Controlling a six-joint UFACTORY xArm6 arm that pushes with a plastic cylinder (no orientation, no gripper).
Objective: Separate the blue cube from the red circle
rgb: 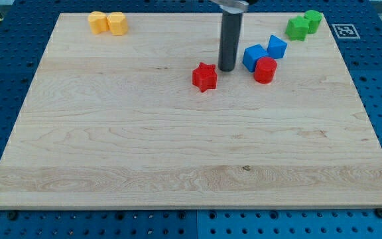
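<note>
Blue cube [254, 57] touched the red circle [265, 70]. My tip [227, 69] stood between them and a red star [205, 77], grasping nothing.

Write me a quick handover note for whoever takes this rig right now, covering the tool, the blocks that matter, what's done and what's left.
Tool: no gripper, only the rod. My tip rests on the board between the red star and the blue cube, close to both; contact with either cannot be told.
Job blocks: the blue cube sits against the red circle, which lies at its lower right in the view. A second blue block sits just to the upper right of the cube.
Done: nothing visible, the pair is together.
Left: push the blue cube away from the red circle.
</note>
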